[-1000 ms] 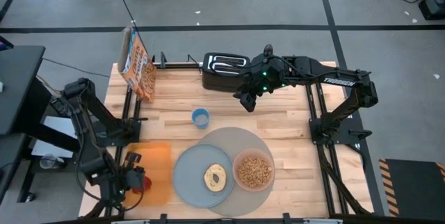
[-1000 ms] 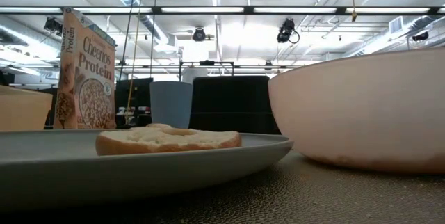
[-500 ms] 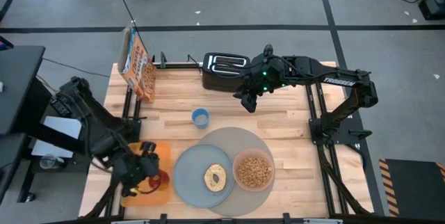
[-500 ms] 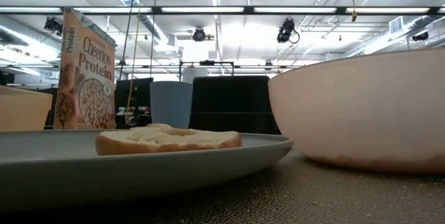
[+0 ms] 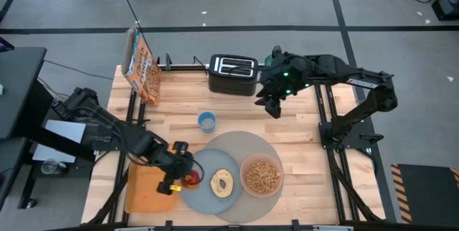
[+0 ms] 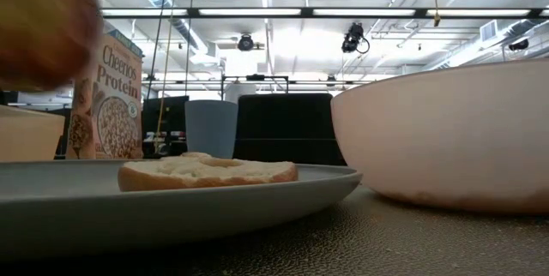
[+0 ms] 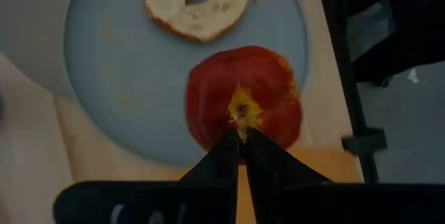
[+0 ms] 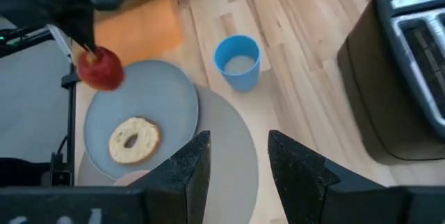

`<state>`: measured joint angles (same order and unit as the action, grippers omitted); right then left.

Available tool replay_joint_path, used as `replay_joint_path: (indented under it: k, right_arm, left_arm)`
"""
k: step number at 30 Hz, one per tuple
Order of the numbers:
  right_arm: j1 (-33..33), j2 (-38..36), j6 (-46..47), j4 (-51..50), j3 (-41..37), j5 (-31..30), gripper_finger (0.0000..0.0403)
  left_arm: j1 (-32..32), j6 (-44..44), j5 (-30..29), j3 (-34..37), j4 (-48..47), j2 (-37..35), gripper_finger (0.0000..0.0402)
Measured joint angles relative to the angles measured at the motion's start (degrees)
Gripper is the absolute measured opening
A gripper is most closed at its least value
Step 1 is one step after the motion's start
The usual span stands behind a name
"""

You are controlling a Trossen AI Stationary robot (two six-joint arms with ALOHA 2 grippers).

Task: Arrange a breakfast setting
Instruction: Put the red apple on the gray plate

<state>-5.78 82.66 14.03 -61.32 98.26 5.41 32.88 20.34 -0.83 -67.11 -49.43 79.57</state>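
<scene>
Wooden table on grey floor. Left gripper pinching red apple by its stem, above blue-grey plate edge. Right gripper spread apart, near toaster. Spoon unseen.

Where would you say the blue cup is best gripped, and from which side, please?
Probably by its rim, from straight above. The cup stands upright with its mouth open, so one finger can go inside and one outside the wall. It stands apart from the mat and toaster. The right claw, open and hovering near the toaster, is closest.
</scene>
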Motion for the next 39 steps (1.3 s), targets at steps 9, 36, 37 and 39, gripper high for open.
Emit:
replay_joint_path:
  k: [9, 36, 37, 39]
  right_arm:
    - [-0.04, -7.79, -1.38, -1.44, 0.00, -3.94, 0.0152]
    - [-0.04, -13.47, -2.44, -2.98, 0.00, -5.16, 0.0152]
    - [-0.04, -13.40, -2.62, -3.08, 0.00, -5.00, 0.0152]
    - [-0.04, -13.37, -3.18, -3.12, 0.00, -4.95, 0.0152]
  left_arm:
    - [-2.37, 0.21, 1.07, 0.02, 1.92, 9.89, 0.0018]
    - [-2.12, 10.56, 2.10, 0.04, 5.86, 13.03, 0.0091]
    - [-2.12, 10.85, 2.11, 0.04, 6.22, 13.03, 0.0101]
    - [-2.12, 11.89, 2.47, 0.04, 6.91, 13.03, 0.0119]
